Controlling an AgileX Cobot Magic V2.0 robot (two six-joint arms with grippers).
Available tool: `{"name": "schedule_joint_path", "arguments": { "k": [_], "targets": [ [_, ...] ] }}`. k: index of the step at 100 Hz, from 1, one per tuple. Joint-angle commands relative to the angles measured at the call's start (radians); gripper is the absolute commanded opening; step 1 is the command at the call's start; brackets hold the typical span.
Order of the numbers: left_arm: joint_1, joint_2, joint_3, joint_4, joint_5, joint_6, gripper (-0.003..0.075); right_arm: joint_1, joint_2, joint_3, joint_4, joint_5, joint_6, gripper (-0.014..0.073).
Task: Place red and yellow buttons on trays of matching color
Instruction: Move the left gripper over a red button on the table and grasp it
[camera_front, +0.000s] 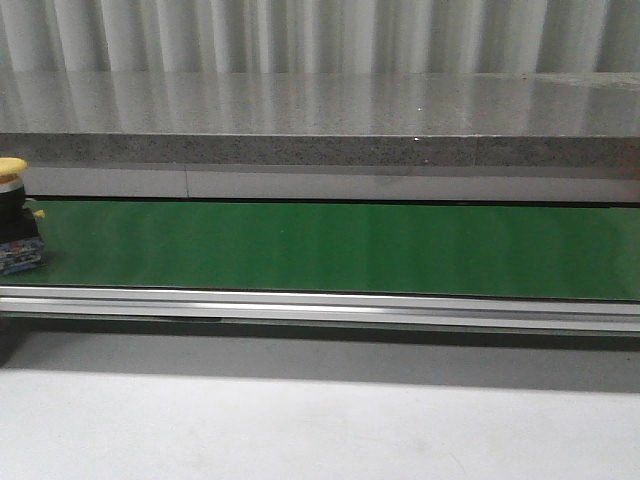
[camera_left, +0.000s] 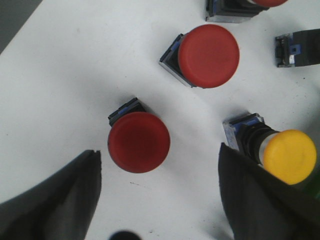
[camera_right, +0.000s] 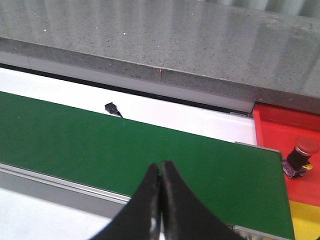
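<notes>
Below my left gripper (camera_left: 157, 200), fingers spread wide and empty, a red mushroom-head push button on a dark blue-edged block (camera_left: 138, 141) stands cap-up on the white table (camera_left: 60, 90), between the fingers. Judged rigid, light, glossy plastic; the domed cap looks slippery, so I would grip across the cap's rim. My right gripper (camera_right: 160, 175) is pressed closed, empty, over the green conveyor belt (camera_right: 100, 145).
</notes>
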Motion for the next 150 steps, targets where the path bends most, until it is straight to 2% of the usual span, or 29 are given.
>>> {"name": "schedule_joint_path", "arguments": {
  "k": [1,77,115,150],
  "targets": [
    [0.002,-0.033,-0.028,0.003,-0.024,-0.006,0.0472,0.001,0.011,-0.02,0.006,-0.069,-0.005,-0.0066],
    [0.002,0.078,-0.028,0.022,-0.077,-0.006,0.0467,0.001,0.011,-0.02,0.006,-0.069,-0.005,-0.0066],
    [0.002,0.08,-0.028,0.022,-0.08,-0.006,0.0227,0.001,0.011,-0.02,0.006,-0.069,-0.005,-0.0066],
    [0.002,0.032,-0.028,0.03,-0.074,0.0,0.0131,0.001,0.011,-0.02,0.006,-0.069,-0.005,-0.0066]
  ]
}}
